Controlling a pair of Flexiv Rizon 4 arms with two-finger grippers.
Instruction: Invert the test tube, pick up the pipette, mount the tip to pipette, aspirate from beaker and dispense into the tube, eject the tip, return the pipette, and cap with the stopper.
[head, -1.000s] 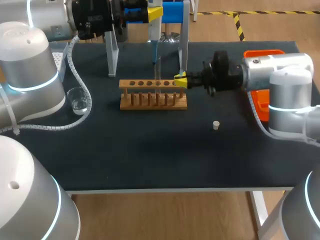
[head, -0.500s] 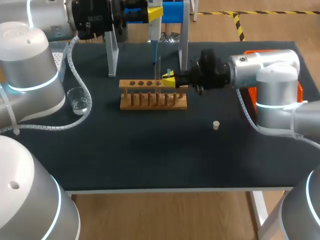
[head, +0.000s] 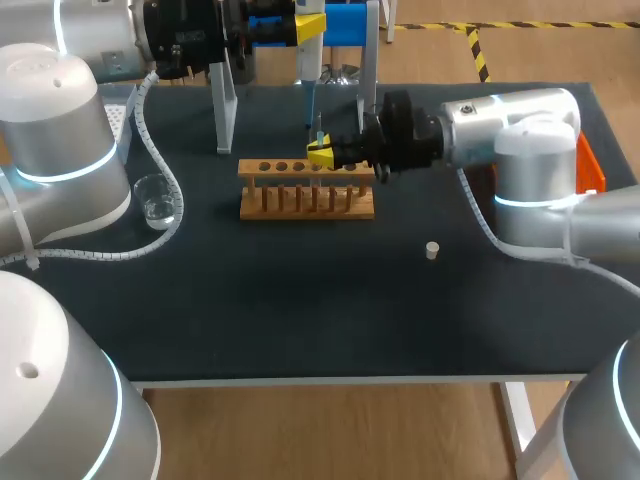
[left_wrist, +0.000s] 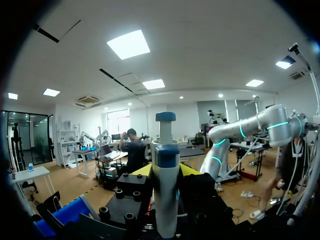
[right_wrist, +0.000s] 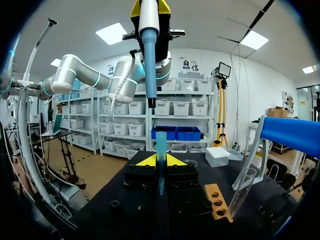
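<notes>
At the back of the table my left gripper (head: 309, 26) is shut on the white and blue pipette (head: 309, 75), which hangs shaft down above the wooden rack (head: 305, 190). In the left wrist view the pipette (left_wrist: 165, 200) stands between the yellow fingertips of the left gripper (left_wrist: 166, 172). My right gripper (head: 320, 153) is shut on a small blue tip (right_wrist: 160, 142), held upright just below the pipette's nozzle (right_wrist: 149, 75). A glass test tube (right_wrist: 245, 187) stands upright in the rack (right_wrist: 217, 200). The beaker (head: 157, 199) stands at the left. The white stopper (head: 432, 250) lies on the mat.
The pipette stand's whitish-grey posts (head: 224, 100) and blue bar (head: 350, 22) rise behind the rack. An orange box (head: 590, 165) sits at the right edge, partly hidden by my right arm. The dark mat (head: 300, 300) in front of the rack is bare.
My right gripper has travelled left along the rack with the blue tip, from the rack's right end to just under the pipette. The left arm and pipette have stayed put.
</notes>
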